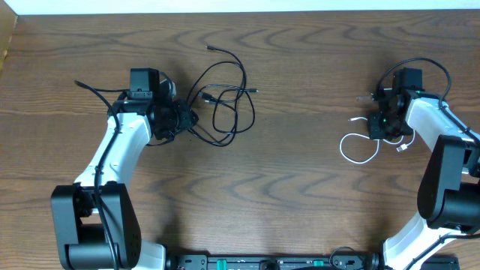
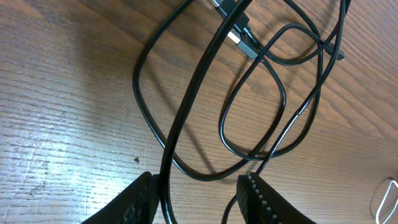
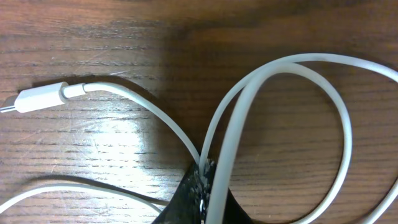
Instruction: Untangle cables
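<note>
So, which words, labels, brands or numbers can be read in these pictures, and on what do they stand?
None can be read. The white cable, the black cables and the wooden table carry no visible text. The green parts at the bottom edge of the overhead view are too small to tell.

Both our arms wear glossy white shells over black joints, the left arm (image 1: 118,150) and the right arm (image 1: 429,120) alike; behind the left gripper (image 1: 182,118) sits a boxy black camera mount (image 1: 144,81); thick black cables (image 1: 420,60) loop behind the right gripper (image 1: 379,124), beside a small green light (image 1: 385,120); we see the left fingers (image 2: 260,199) black, ribbed inside.
</note>
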Controlling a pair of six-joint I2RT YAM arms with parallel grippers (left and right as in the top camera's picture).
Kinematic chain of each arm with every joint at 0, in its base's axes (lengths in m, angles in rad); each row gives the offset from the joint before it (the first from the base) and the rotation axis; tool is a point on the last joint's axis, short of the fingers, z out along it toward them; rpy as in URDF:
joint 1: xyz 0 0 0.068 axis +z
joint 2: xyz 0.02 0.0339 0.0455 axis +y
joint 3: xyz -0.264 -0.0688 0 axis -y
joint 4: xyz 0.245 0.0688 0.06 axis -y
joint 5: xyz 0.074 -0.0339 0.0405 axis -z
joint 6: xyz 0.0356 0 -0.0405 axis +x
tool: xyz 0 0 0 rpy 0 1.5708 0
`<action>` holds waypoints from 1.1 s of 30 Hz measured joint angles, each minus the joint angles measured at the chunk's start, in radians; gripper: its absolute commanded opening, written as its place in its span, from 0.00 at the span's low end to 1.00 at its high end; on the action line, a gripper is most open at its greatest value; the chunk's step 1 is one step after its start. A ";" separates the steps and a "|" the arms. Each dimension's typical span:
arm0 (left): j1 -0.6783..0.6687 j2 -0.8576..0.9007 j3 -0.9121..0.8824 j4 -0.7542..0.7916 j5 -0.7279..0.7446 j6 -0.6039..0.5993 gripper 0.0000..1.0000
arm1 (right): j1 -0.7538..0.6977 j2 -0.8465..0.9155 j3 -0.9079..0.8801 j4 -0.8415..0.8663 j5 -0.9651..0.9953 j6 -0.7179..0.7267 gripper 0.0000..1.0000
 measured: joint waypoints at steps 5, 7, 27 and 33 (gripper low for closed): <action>0.000 0.000 0.000 0.001 0.000 0.000 0.48 | -0.002 -0.035 -0.021 0.033 0.006 0.034 0.01; 0.000 0.000 0.000 0.001 0.000 0.000 0.48 | -0.008 -0.076 -0.025 0.074 0.006 0.059 0.01; 0.000 0.000 0.000 0.001 0.000 0.000 0.48 | -0.238 -0.267 -0.024 0.335 0.116 0.185 0.07; 0.000 0.000 0.000 0.001 0.000 0.000 0.48 | -0.261 -0.267 -0.024 0.335 0.088 0.210 0.78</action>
